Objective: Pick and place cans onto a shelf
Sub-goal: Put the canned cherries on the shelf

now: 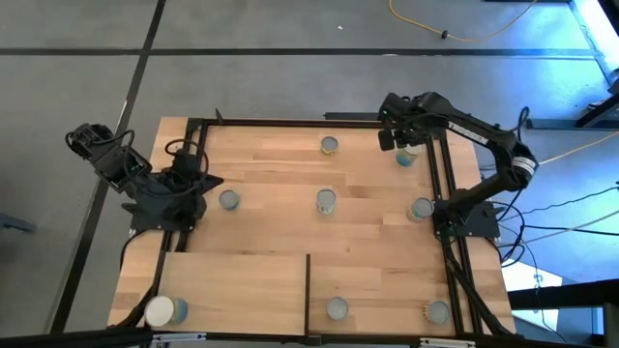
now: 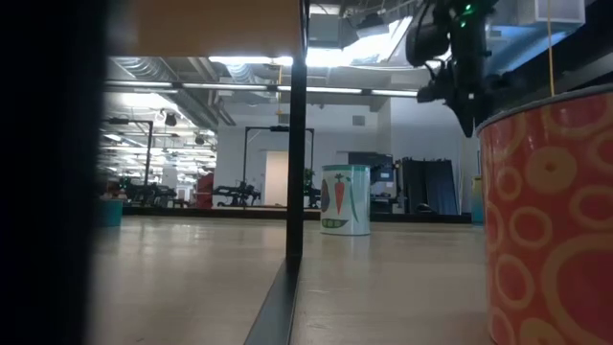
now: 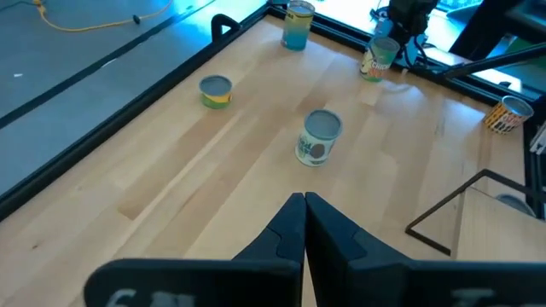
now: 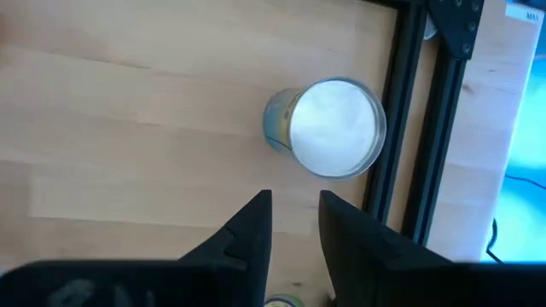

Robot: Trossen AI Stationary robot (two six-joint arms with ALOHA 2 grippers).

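right gripper (image 4: pixel 294 222) hangs open above a can (image 4: pixel 328 128) at the table's far right corner, beside the black rail (image 4: pixel 401 128). to grasp well, centre the jaws over it, then descend clear of the rail. left gripper (image 3: pixel 304 223), closed, waits.

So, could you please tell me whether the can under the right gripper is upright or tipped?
Upright: the right wrist view looks straight down on the can's round top, with the open right gripper above it.
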